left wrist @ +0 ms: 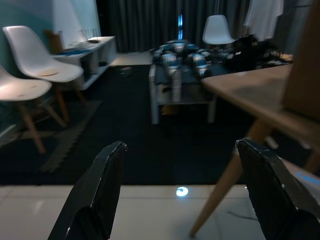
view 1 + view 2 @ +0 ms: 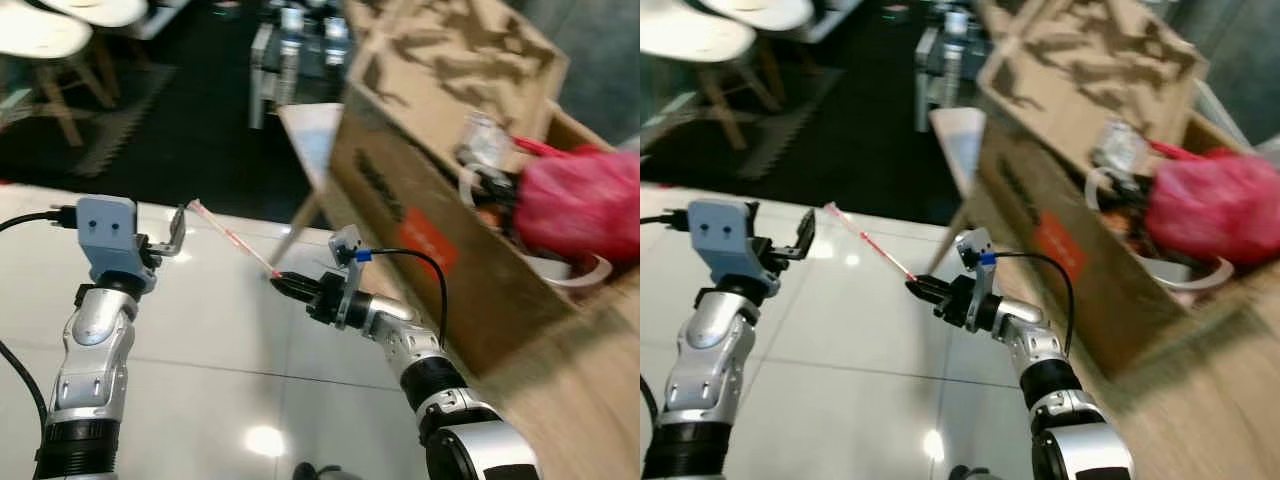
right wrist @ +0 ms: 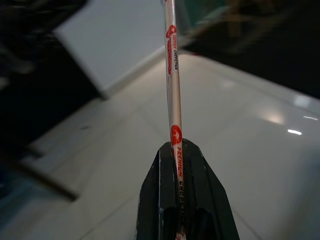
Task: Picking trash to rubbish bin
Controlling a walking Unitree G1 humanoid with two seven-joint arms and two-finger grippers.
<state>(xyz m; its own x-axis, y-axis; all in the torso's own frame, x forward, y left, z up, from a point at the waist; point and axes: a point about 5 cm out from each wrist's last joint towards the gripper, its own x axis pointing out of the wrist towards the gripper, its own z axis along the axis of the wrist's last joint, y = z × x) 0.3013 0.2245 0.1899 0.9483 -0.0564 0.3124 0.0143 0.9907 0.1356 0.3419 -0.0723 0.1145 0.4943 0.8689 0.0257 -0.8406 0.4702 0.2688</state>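
Note:
My right gripper (image 2: 280,282) is shut on one end of a long thin chopstick wrapper (image 2: 232,238), white with red print, which sticks out up and to the left over the white floor. In the right wrist view the wrapper (image 3: 172,85) runs straight out from between the closed fingers (image 3: 200,200). My left gripper (image 2: 178,232) is raised at the left, open and holding nothing; its two fingers (image 1: 97,195) stand wide apart. A cardboard box (image 2: 400,190) used as the rubbish bin stands at the right, holding a red plastic bag (image 2: 580,205) and other trash.
The box rests on a wooden surface (image 2: 560,400). The far corner of this surface shows behind the box, over a dark carpet (image 2: 190,130). White chairs (image 2: 50,40) are at the far left, and a low table with robot arms is further back.

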